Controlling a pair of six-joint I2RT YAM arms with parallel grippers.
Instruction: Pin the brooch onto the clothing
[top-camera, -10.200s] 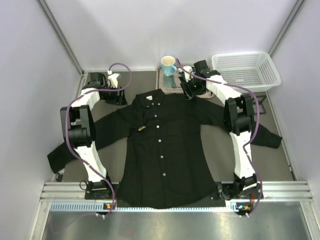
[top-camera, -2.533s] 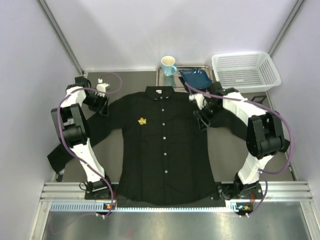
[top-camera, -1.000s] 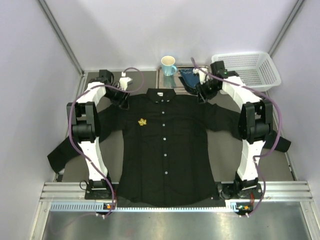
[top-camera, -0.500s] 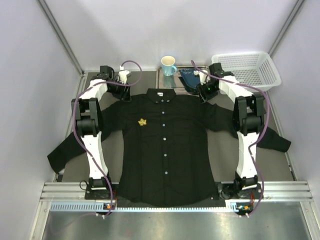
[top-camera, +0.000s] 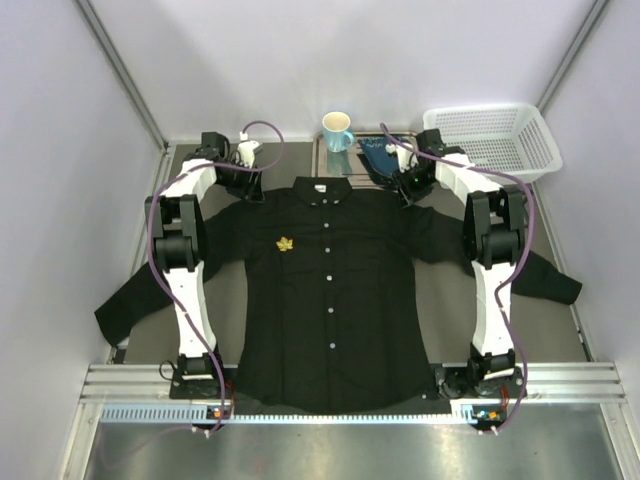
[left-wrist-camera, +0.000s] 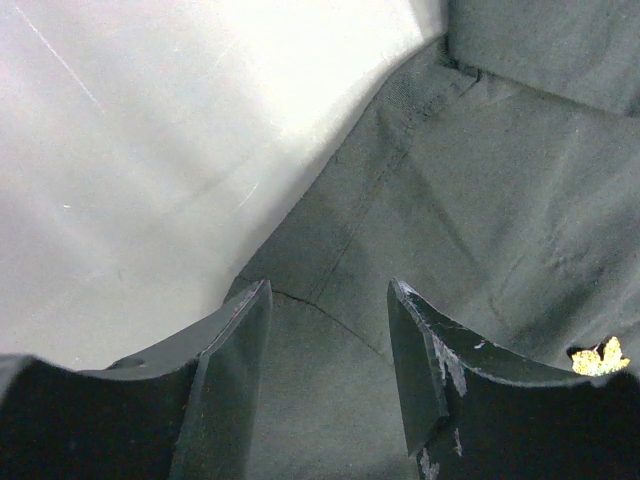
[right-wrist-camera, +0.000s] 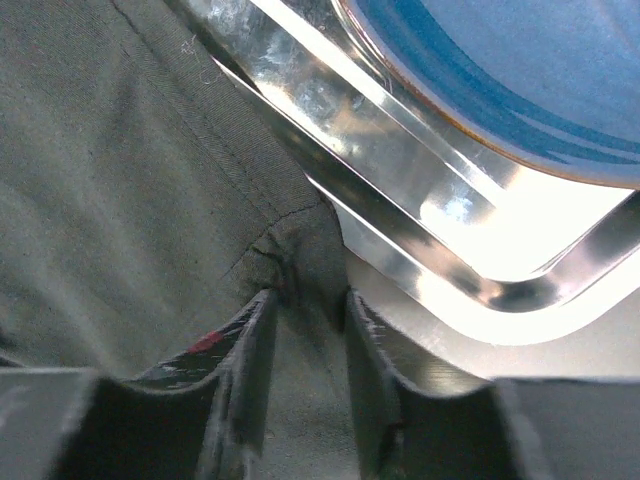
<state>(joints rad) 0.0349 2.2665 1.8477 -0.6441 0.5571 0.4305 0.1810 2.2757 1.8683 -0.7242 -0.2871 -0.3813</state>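
Note:
The black shirt (top-camera: 330, 300) lies flat, front up, sleeves spread. The golden leaf brooch (top-camera: 285, 243) sits on its chest, left of the button row, and shows at the lower right of the left wrist view (left-wrist-camera: 600, 357). My left gripper (top-camera: 248, 190) is at the shirt's left shoulder; its jaws (left-wrist-camera: 328, 300) stand open with the shoulder fabric (left-wrist-camera: 470, 180) lying flat between them. My right gripper (top-camera: 404, 194) is at the right shoulder, and its narrow jaws (right-wrist-camera: 307, 305) are closing on a puckered fold of shirt fabric (right-wrist-camera: 150, 200).
A light blue mug (top-camera: 337, 130) stands behind the collar. A metal tray (top-camera: 352, 172) (right-wrist-camera: 400, 230) with a blue dish (top-camera: 385, 153) (right-wrist-camera: 520, 70) lies right beside my right gripper. A white basket (top-camera: 490, 140) is at the back right. Walls close in both sides.
Ten seconds ago the shirt was rumpled and the brooch askew; now it lies spread with the brooch flat. In the last second both grippers came down at the shoulders.

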